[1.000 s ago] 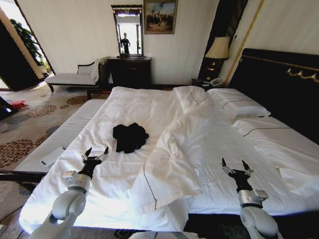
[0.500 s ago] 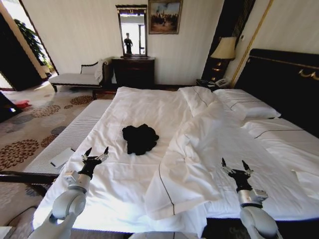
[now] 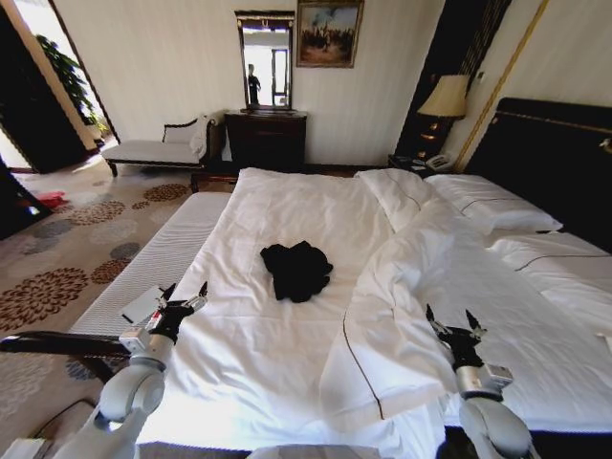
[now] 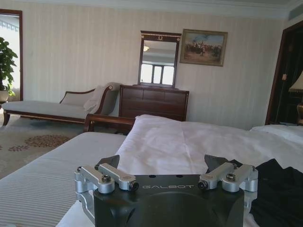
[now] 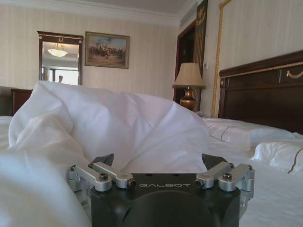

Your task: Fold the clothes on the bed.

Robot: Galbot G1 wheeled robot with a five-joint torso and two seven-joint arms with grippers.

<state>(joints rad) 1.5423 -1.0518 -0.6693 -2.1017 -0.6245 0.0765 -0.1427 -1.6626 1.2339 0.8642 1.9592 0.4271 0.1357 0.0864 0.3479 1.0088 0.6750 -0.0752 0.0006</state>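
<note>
The clothes [image 3: 297, 269], a crumpled black garment, lie in a heap near the middle of the bed [image 3: 277, 363] on its white sheet. In the left wrist view the black clothes [image 4: 277, 189] show just beyond the gripper body. My left gripper [image 3: 182, 296] is open and hovers over the bed's left edge, well short of the clothes. On the other side my right gripper [image 3: 453, 319] is open above the bunched white duvet [image 3: 402, 287], apart from the clothes.
A striped white bench [image 3: 153, 273] runs along the bed's left side with a pale flat item [image 3: 142, 306] on it. Pillows [image 3: 488, 203] and the dark headboard [image 3: 550, 163] are at the right. Beyond stand a dresser [image 3: 266, 140], a chaise [image 3: 158, 150] and a lamp [image 3: 445, 100].
The whole head view has shifted, so the camera moved: bed, clothes and room slid rightward in the picture. Both grippers hold the same open pose.
</note>
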